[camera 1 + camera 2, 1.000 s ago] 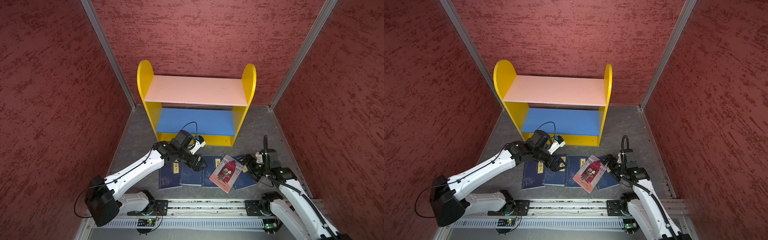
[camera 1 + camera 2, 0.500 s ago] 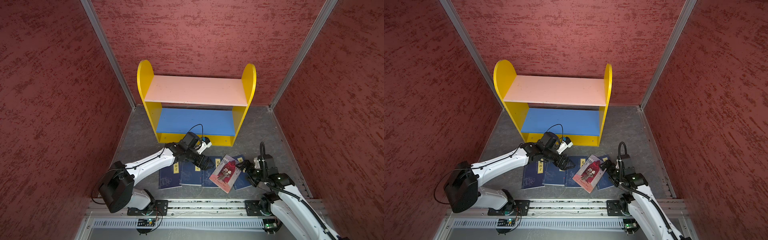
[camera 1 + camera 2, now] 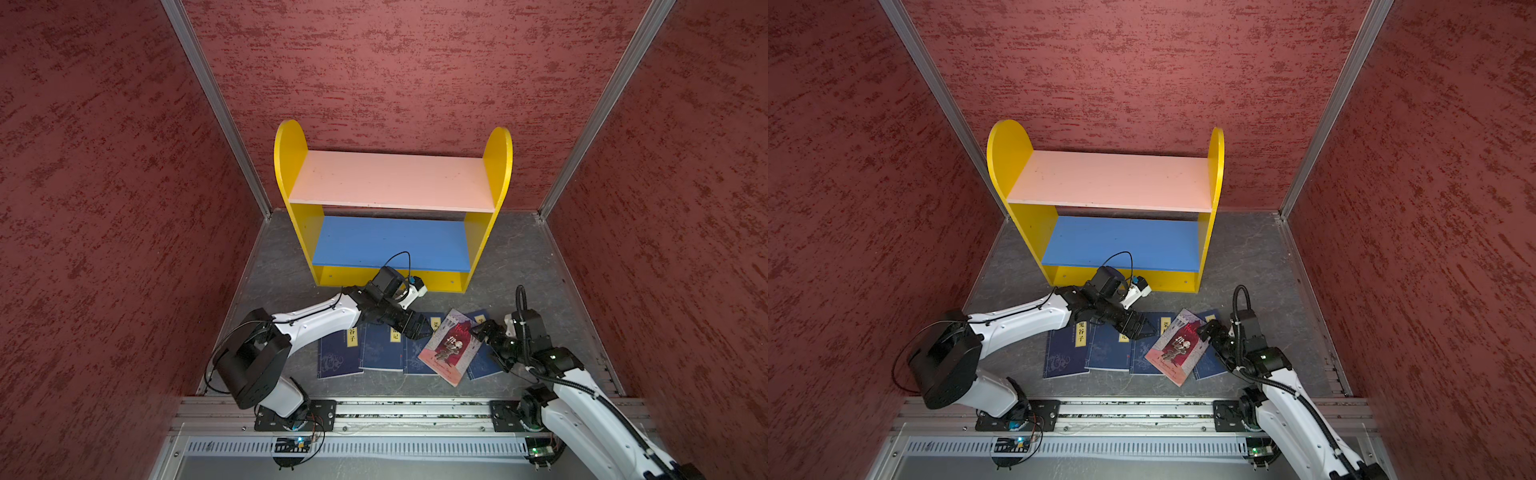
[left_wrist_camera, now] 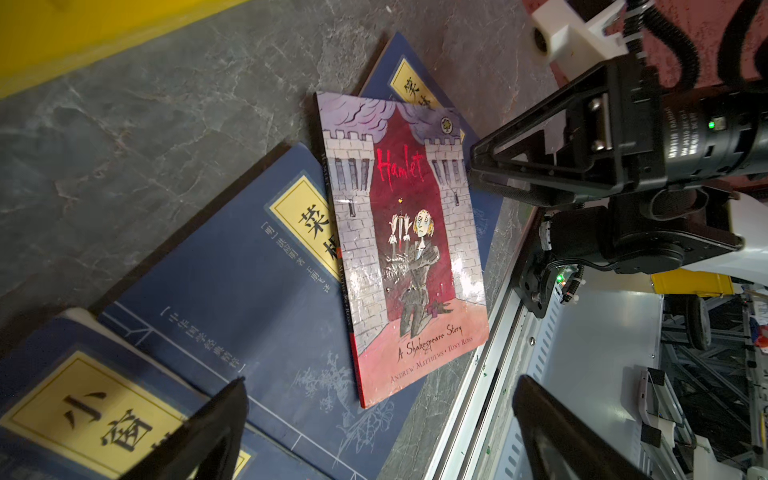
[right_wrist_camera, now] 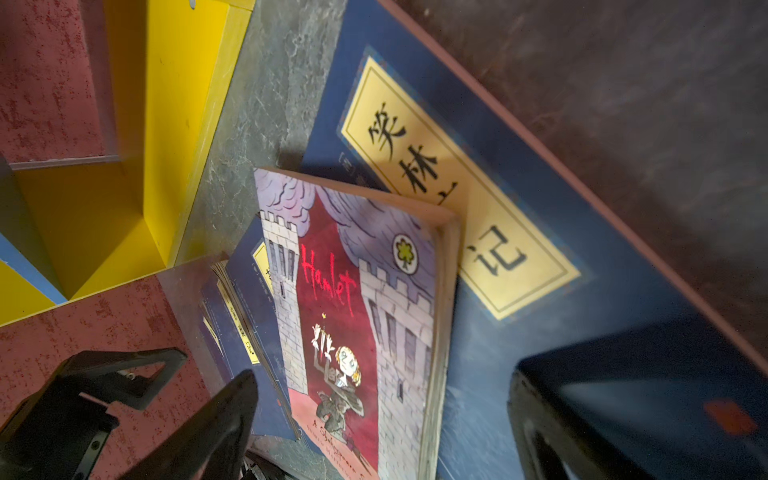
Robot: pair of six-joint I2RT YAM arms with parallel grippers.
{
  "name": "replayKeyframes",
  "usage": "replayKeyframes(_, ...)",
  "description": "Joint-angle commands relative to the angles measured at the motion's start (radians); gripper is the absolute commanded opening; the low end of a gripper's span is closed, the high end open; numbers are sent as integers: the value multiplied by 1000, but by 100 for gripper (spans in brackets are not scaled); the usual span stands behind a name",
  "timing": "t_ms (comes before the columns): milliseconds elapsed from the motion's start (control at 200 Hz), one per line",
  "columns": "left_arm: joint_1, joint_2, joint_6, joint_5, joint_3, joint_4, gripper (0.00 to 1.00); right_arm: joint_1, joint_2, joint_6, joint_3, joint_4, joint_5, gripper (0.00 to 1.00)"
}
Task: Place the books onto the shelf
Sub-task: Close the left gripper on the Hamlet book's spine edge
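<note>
Nothing shelved: the shelf (image 3: 390,187) is bare; all five books (image 3: 376,353) lie on the near floor (image 3: 519,257); left gripper (image 3: 422,330) and right gripper (image 3: 482,332) hang wide open, holding nothing

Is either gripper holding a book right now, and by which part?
Nothing is held. The left gripper is open over the navy books; the right gripper is open beside the Hamlet book.

In a top view we see the Hamlet book (image 3: 451,347) covering parts of the two right-hand blue books (image 3: 482,365), and the left arm (image 3: 320,322) hiding the label tops on the two left-hand blue books (image 3: 338,359). In its wrist view, the right gripper (image 5: 384,378) shows blurred fingers (image 5: 615,399) cut off at the edge.
</note>
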Motion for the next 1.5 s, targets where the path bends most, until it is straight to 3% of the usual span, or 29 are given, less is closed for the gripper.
replayKeyframes(0,-6,33,-73,35,22,22,100,26,51,-5,-25,87,16,95)
replayKeyframes(230,-36,95,-102,24,40,16,99,93,153,-3,-11,189,11,95)
replayKeyframes(551,-45,229,-164,13,98,-46,91,134,139,26,-32,214,34,96)
replayKeyframes(827,-70,260,-120,98,98,-10,83,136,73,49,-77,206,36,95)
replayKeyframes(1147,-69,333,-136,205,102,26,82,137,59,46,-76,229,34,96)
replayKeyframes(1328,-55,327,-150,264,106,50,75,137,49,44,-82,226,43,96)
replayKeyframes(1493,-17,307,-175,301,108,68,60,137,37,49,-85,226,51,96)
